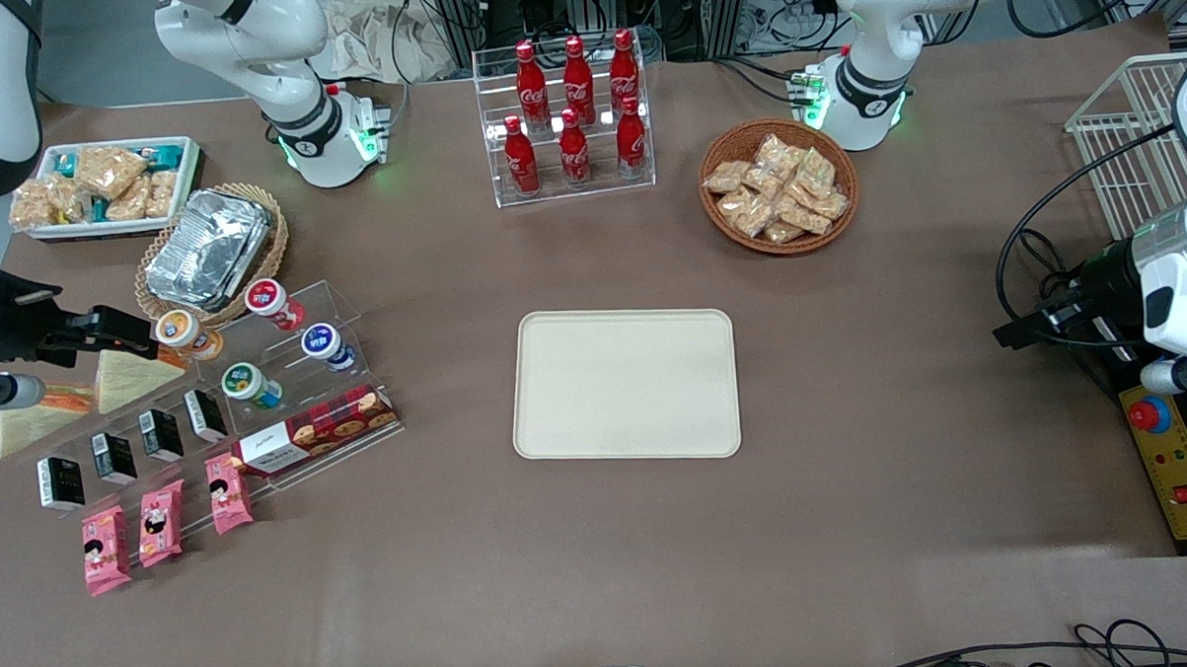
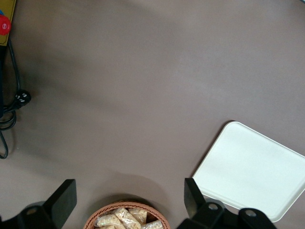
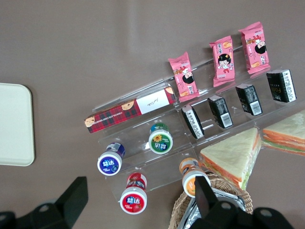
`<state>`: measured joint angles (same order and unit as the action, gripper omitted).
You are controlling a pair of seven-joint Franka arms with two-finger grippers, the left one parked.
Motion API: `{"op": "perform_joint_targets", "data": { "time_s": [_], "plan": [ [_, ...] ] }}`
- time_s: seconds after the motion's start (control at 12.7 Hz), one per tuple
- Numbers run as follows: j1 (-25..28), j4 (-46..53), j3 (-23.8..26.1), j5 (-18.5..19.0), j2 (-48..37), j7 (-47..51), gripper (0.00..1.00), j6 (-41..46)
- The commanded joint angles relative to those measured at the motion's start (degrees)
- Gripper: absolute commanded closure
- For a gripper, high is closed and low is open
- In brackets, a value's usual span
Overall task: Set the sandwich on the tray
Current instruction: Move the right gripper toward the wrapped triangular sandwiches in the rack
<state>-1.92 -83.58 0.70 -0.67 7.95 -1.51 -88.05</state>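
1. Nearest the front camera, three pink snack packets (image 1: pixel 161 522) lie on the lowest step of a clear acrylic display stand (image 1: pixel 336 313) at the working arm's end of the brown surface (image 1: pixel 602 570).
2. One step up stand four small black boxes (image 1: pixel 114 457); a long red plaid biscuit box (image 1: pixel 316 432) is on the lowest step with the packets.
3. The tray (image 1: pixel 625 384) lies flat in the middle of the surface, bare, well apart from the stand.
4. The sandwich (image 1: pixel 38 414) rests beside the stand's upper steps, its orange-red and green filling edge showing; a second wedge (image 1: pixel 133 377), mostly plain bread in the front view, lies just beside it.
5. The gripper (image 1: pixel 124 330) hovers above the second wedge, near the capped cups (image 1: pixel 258 335), holding nothing; in the right wrist view its fingers (image 3: pixel 76 198) stand wide apart.
6. Farther off sit a wicker basket holding a foil container (image 1: pixel 210 246), a white tub of snacks (image 1: pixel 104 183), a rack of red bottles (image 1: pixel 571 112), and a round basket of packets (image 1: pixel 778 185).
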Motion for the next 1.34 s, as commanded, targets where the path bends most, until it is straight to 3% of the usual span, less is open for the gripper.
{"op": "perform_joint_targets", "data": {
  "time_s": [0.0,0.47,1.02,1.26],
  "plan": [
    [-0.28,1.05,0.18,-0.56,0.57,-0.33,0.00,1.03],
    [-0.19,1.14,0.27,-2.31,0.57,0.02,0.00,1.47],
    [-0.89,1.76,-0.35,-1.88,0.49,0.46,0.00,1.12],
    [-0.98,1.76,-2.81,-2.05,0.40,2.64,0.00,1.03]
  ]
}}
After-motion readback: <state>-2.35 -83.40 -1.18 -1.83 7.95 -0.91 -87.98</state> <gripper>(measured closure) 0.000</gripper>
